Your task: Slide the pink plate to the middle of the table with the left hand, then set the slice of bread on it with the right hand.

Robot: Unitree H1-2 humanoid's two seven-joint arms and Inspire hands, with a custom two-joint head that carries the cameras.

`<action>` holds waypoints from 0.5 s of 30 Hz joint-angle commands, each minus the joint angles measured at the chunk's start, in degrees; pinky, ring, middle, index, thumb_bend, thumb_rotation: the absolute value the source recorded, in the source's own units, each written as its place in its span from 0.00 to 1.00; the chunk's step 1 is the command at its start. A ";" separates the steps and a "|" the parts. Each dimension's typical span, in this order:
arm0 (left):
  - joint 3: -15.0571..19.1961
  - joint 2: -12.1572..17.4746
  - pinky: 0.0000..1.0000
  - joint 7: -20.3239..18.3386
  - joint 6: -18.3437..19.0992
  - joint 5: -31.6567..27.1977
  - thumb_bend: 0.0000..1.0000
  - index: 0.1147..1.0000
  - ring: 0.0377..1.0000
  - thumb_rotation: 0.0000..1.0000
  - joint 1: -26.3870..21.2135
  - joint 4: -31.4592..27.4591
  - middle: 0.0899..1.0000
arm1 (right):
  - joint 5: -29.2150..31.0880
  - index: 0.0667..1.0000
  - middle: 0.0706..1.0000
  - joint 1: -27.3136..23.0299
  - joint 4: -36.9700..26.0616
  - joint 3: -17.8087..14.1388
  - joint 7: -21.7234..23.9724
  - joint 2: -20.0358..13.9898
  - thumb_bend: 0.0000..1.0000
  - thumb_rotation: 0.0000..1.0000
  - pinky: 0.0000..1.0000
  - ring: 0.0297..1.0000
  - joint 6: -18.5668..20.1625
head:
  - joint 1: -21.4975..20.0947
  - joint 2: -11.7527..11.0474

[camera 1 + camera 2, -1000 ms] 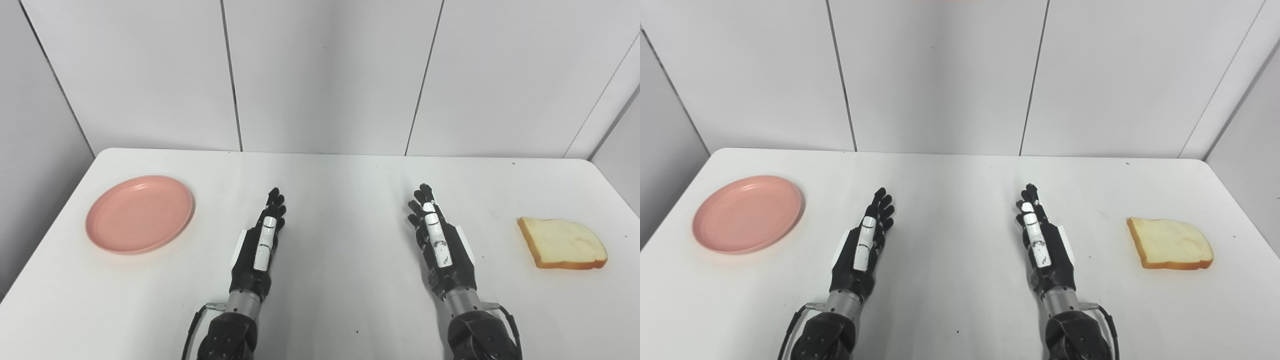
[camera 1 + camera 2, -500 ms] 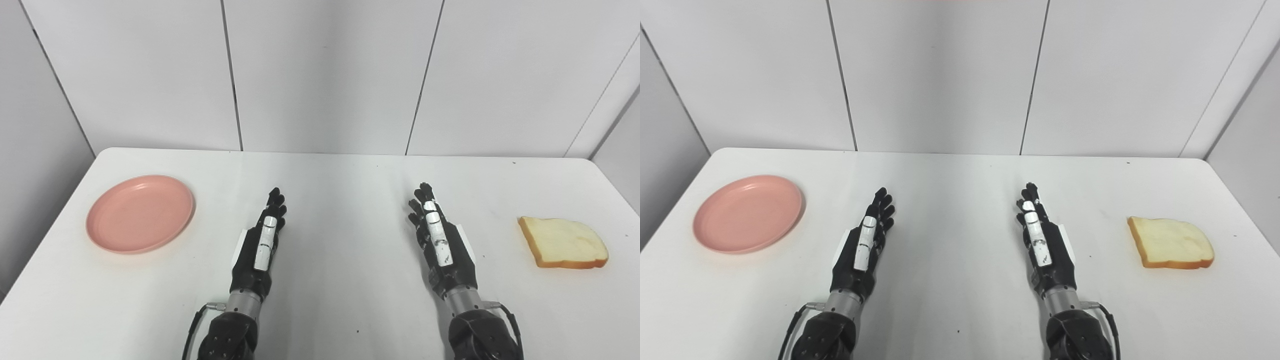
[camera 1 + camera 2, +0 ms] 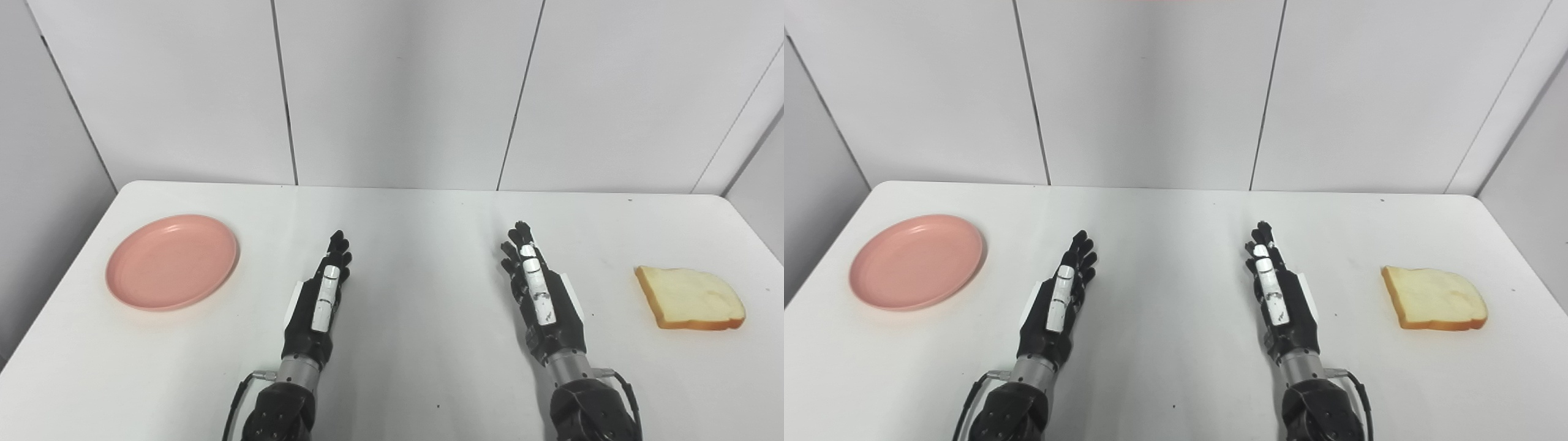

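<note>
Left hand flat, right hand flat

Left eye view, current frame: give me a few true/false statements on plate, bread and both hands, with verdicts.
1. The round pink plastic plate sits at the table's left side, apart from both hands. True.
2. The tan-crusted slice of white bread lies on the plate. False: it lies on the white table at the far right, with nothing on the plate.
3. The left hand is gripping the plate's rim. False: it is open, holds nothing, and is near the middle of the table, right of the plate.
4. The right hand is open and holds nothing, left of the bread. True.
5. Both hands point their fingers toward the back wall. True.
</note>
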 commanded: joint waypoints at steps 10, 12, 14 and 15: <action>0.04 0.24 1.00 -0.28 -1.50 0.29 0.67 0.95 0.98 1.00 -1.07 -1.21 0.98 | 0.03 0.98 0.98 -1.86 -0.89 -0.23 0.09 0.06 0.62 0.88 1.00 0.97 -1.58 | 0.32 -1.36; 0.09 0.21 1.00 -0.20 -1.47 0.30 0.66 0.94 0.98 1.00 -1.01 -1.75 0.98 | 0.05 0.98 0.98 -1.79 -0.97 -0.24 0.10 0.06 0.62 0.88 1.00 0.97 -1.62 | 0.40 -1.69; 0.12 0.24 1.00 -0.27 -1.49 0.22 0.66 0.94 0.98 1.00 -0.98 -2.21 0.97 | 0.16 0.99 0.98 -1.76 -0.85 -0.33 0.08 0.13 0.62 0.88 1.00 0.97 -1.74 | 0.86 -2.21; 0.14 0.26 1.00 -0.33 -1.55 0.16 0.65 0.94 0.98 1.00 -0.97 -2.40 0.97 | 0.19 0.98 0.98 -1.72 -0.75 -0.39 0.07 0.11 0.61 0.87 1.00 0.97 -1.82 | 0.86 -2.21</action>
